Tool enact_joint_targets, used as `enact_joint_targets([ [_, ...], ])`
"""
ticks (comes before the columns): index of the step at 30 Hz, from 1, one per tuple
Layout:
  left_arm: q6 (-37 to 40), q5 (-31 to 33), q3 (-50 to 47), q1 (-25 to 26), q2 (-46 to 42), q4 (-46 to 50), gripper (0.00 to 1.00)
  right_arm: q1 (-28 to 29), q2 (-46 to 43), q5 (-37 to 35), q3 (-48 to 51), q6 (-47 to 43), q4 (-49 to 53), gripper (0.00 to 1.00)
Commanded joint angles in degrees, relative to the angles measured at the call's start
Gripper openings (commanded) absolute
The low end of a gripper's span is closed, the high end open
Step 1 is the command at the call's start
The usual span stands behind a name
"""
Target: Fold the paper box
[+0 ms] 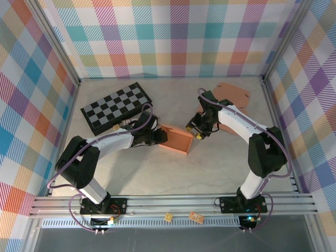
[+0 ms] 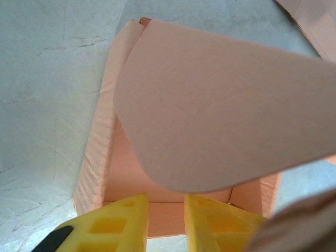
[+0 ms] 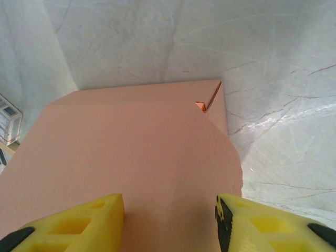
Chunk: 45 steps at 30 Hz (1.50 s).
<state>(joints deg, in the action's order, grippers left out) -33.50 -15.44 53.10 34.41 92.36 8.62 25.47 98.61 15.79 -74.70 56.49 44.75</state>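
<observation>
- Paper box [image 1: 176, 139] sits at the centre of the top view, between my grippers.
- My left gripper [image 2: 165, 220] is part open over it, holding nothing.
- My right gripper [image 3: 170, 223] is half open over a flap.

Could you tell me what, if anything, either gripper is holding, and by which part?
The left gripper holds nothing, its fingers apart over the salmon-pink paper box. The right gripper stands open, holding nothing.

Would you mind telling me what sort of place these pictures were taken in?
Probably a robot test cell in a lab: plaid-patterned walls enclose a marble-look table, and an aluminium rail at the near edge carries both arms. A checkerboard and paper box serve as props.
</observation>
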Motion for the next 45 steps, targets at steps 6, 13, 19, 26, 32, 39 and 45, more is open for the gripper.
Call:
enact_joint_targets([
  [6,-0.28,-0.83,2.0,0.21,1.76,-0.86,0.24,0.1,2.61,6.58,-1.41,4.19,-0.48,0.47],
  [13,-0.21,-1.0,3.26,0.74,2.43,-0.86,0.24,0.11,4.61,9.7,-4.55,8.19,-1.24,0.46],
  [19,-0.24,-0.91,4.51,1.09,2.52,-0.37,0.24,0.1,5.98,10.73,-5.55,10.26,-1.34,0.39],
  [26,0.04,-1.34,4.28,1.09,2.51,0.36,0.26,0.19,5.68,6.83,-4.99,7.34,0.42,0.36],
  [32,0.22,-2.37,2.39,1.04,-0.23,1.3,0.32,1.37,3.83,3.31,-2.31,6.96,-2.3,0.31],
  [39,-0.15,-3.05,-1.07,1.07,-4.21,1.4,0.4,4.18,2.44,-1.2,-0.73,7.85,-3.01,0.28],
  [45,-1.28,-4.32,-4.28,1.15,-7.45,-0.62,0.51,4.77,1.69,-2.26,2.17,9.54,-5.55,0.27],
])
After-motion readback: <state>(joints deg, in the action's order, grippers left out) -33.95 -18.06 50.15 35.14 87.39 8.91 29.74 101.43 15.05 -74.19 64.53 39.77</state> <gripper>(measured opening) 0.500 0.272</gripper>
